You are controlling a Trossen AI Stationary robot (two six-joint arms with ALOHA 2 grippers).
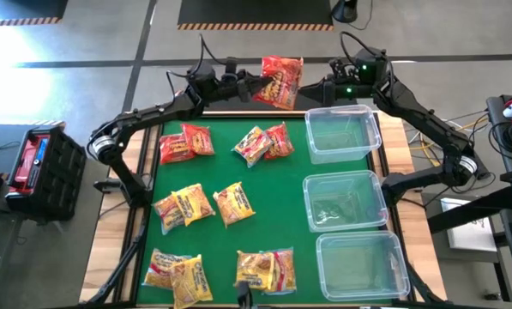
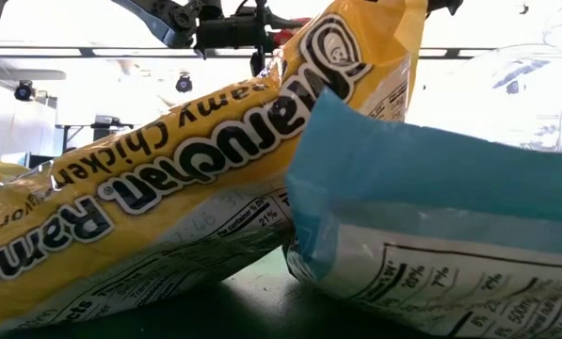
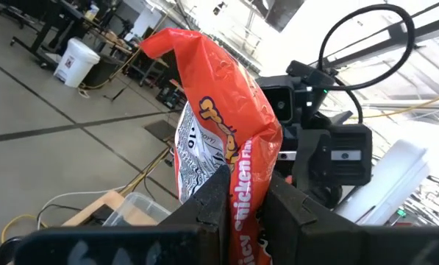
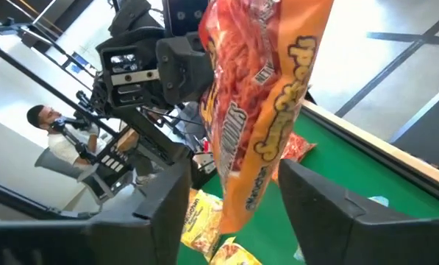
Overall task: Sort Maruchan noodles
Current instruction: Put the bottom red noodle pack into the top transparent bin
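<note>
- My left claw point(image 3: 241, 202) is clamped on a red noodle packet point(image 1: 280, 81), held up in the air past the far edge of the green mat point(image 1: 225, 137) — the packet stands up from between my fingers.
- My right claw point(image 4: 234, 199) faces the left one from the other side of that same packet; its fingers point(image 4: 164, 195) stand wide on either side of the wrapper, clear of it.
- Below and in front of both claws, the other packets lie on the mat: two red ones point(image 1: 185, 142) under my left arm, a red and yellow pair point(image 1: 264, 142) nearer the middle, and yellow ones point(image 1: 183, 206) farther toward the near edge.
- Under my right arm, three clear bins point(image 1: 345, 199) sit in a row along the mat's side.
- At table height, a yellow creamy-chicken packet point(image 2: 168, 179) leans against a blue-and-white one point(image 2: 431, 226).
- Beyond my left arm, in the room, a person point(image 4: 61, 143) is seated.
</note>
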